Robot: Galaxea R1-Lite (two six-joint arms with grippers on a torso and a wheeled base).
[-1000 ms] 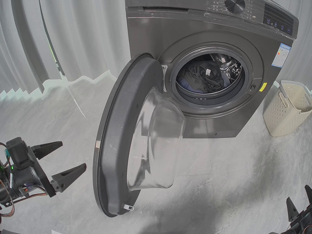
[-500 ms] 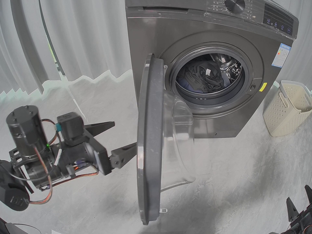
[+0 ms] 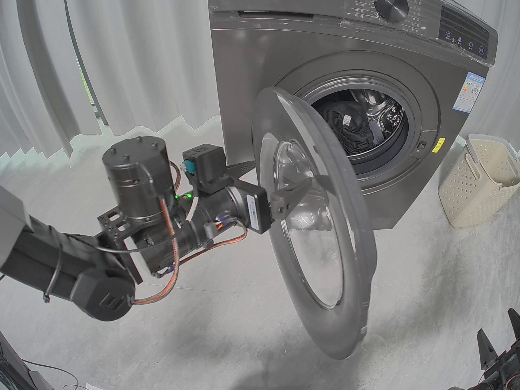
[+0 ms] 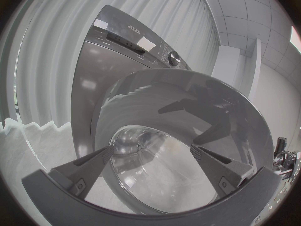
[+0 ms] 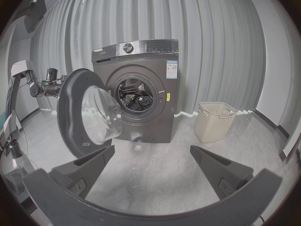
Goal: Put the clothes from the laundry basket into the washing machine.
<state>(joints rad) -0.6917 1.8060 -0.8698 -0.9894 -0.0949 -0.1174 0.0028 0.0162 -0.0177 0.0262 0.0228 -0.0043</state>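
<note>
Grey marble-look floor (image 3: 411, 299) up front, with the right tool (image 5: 151, 149) parked low over it, fingers spread, nothing in it. Left tool (image 4: 151, 147) is spread too, one fingertip (image 3: 292, 193) against the outside of the half-swung door (image 3: 349, 207). Dark clothes (image 3: 352, 128) sit inside the washing machine (image 3: 254, 55) drum, and the laundry basket (image 3: 476, 196) beside it, by the curtain (image 3: 146, 55), looks empty. So loading seems done. I'd guess only shutting the door is left.

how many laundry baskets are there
1. The laundry basket stands on the floor to the right of the washing machine. The half-open door hides some floor, so another could be behind it.
</note>
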